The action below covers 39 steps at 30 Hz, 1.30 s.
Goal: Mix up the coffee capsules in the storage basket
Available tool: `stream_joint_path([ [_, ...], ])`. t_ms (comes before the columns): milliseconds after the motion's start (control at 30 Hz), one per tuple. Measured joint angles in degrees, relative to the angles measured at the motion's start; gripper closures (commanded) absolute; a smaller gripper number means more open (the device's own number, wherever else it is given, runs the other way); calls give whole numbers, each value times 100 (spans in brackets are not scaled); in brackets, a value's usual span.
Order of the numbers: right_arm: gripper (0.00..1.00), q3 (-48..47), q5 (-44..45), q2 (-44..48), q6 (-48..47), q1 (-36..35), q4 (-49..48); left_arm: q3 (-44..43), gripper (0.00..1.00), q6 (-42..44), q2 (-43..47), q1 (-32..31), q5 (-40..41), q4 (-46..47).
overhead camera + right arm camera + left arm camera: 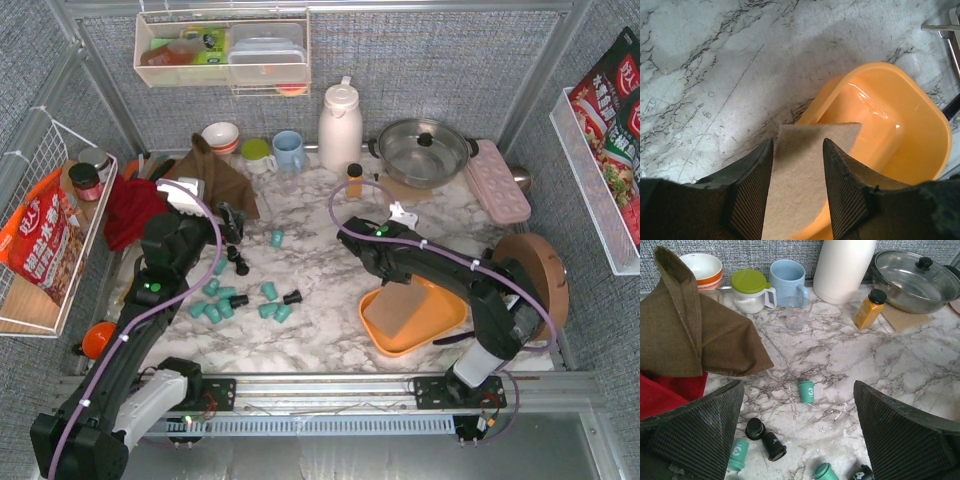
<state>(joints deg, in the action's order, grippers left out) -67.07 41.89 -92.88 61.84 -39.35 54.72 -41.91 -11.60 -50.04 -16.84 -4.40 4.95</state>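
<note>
Near right on the marble table [325,345], reaching down with the right gripper [797,145] to one orange storage basket [900,145], fingers [750,200] flanking a tan pad [795,180] lying in it, grip impossible to tell; at left, hovering with the left gripper [797,395] spread wide above coffee capsules [213,313]: about ten teal, four black, all loose on the marble; grey woven walls [420,60], wire rack [40,200] at left.

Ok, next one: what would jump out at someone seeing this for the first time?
The teal and black coffee capsules lie scattered over the left half of the marble table, with the open left claw above them. The orange storage basket, front right, shows no capsule inside, only a tan sheet that sits between the fingers of the right claw.
</note>
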Motion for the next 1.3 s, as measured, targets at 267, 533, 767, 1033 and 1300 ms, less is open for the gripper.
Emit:
stream_joint_path([
  [267, 72, -103, 2, -256, 26, 0, 20, 0, 1, 0, 22, 0, -2, 0],
  [533, 95, -232, 63, -278, 142, 0, 240, 0, 1, 2, 55, 0, 0, 0],
  [767, 100, -507, 63, -59, 269, -35, 610, 0, 1, 4, 55, -4, 22, 0],
  [1033, 100, -680, 66, 570, 232, -133, 1023, 0, 1, 4, 55, -4, 39, 0],
  [1300, 100, -717, 367, 1639, -704, -149, 748, 0, 1, 4, 109, -4, 44, 0],
])
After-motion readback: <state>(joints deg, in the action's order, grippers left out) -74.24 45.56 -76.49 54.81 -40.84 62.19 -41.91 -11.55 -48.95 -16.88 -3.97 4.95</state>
